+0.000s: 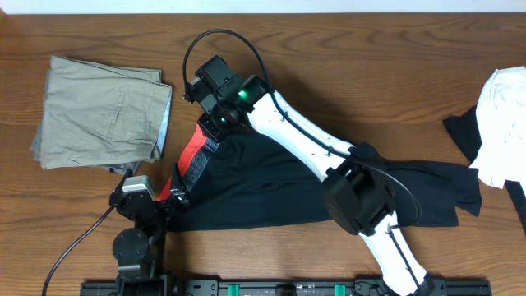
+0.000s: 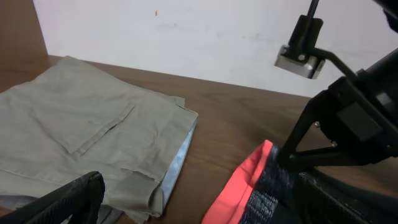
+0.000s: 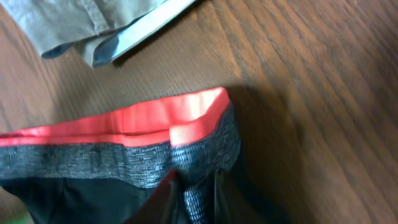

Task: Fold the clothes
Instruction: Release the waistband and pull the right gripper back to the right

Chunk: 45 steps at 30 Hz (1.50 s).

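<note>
Leggings (image 1: 271,185) lie flat on the worktop (image 1: 345,66), their long axis trailing from my right end effector (image 3: 193,196) back under its arm. Its fingers (image 3: 160,200) straddle the waistband (image 3: 124,155); pinching or released, I cannot tell. Left end effector (image 1: 168,196), spread wide, sits beside the waistband's other corner.

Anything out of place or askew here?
The black leggings lie spread unfolded across the table, waistband rumpled. A white garment sits crumpled at the right edge. The khaki trousers look neatly folded.
</note>
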{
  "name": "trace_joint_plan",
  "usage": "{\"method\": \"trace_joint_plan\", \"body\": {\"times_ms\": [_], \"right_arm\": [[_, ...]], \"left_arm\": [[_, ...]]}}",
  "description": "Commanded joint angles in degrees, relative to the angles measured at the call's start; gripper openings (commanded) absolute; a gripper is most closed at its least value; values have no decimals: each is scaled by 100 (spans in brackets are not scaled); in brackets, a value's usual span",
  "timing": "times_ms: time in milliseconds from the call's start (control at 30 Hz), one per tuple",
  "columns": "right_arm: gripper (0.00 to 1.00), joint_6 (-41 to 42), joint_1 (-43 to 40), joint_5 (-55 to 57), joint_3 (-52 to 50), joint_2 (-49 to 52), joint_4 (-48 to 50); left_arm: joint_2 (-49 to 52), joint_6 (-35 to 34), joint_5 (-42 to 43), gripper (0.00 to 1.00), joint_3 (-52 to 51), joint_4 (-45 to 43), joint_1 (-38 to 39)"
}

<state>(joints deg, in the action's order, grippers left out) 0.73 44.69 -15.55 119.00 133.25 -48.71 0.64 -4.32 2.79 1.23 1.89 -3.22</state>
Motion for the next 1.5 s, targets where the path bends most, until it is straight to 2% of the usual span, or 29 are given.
{"method": "trace_joint_plan", "body": {"times_ms": [0, 67, 133, 233, 300, 467, 533, 600, 733, 1067, 1367, 1467], "right_arm": [[22, 225, -114, 494, 101, -597, -105], [27, 227, -236, 1043, 101, -881, -214], [45, 225, -372, 1425, 101, -1185, -304], [52, 223, -605, 1534, 101, -1637, -455], [54, 225, -769, 1462, 101, -1895, -612], [64, 223, -1137, 1556, 101, -2339, -1449], [72, 225, -1331, 1718, 101, -2406, -1873], [84, 262, -1582, 1751, 101, -2409, -2280], [98, 758, -2240, 1751, 39, -2404, -3014], [99, 1202, -3493, 1421, -24, -2389, -3845], [99, 2223, -4157, 2155, -24, -2389, -4203], [99, 2306, -4441, 2153, -24, -2389, -4221]], "left_arm": [[13, -28, -90, 98, -98, 212, -24], [28, -28, -90, 98, -98, 212, -24], [37, -28, -92, 98, -98, 212, -24], [37, -28, -92, 98, -98, 212, -24], [37, -28, -92, 98, -98, 212, -24], [37, -28, -90, 98, -98, 212, -24], [37, -28, -92, 98, -98, 212, -24], [37, -28, -90, 98, -98, 212, -24], [37, -28, -90, 98, -98, 212, -24], [37, -28, -90, 98, -98, 212, -24], [39, -50, -83, 98, -98, 208, -24], [37, -96, -15, 98, -98, 120, -24]]}}
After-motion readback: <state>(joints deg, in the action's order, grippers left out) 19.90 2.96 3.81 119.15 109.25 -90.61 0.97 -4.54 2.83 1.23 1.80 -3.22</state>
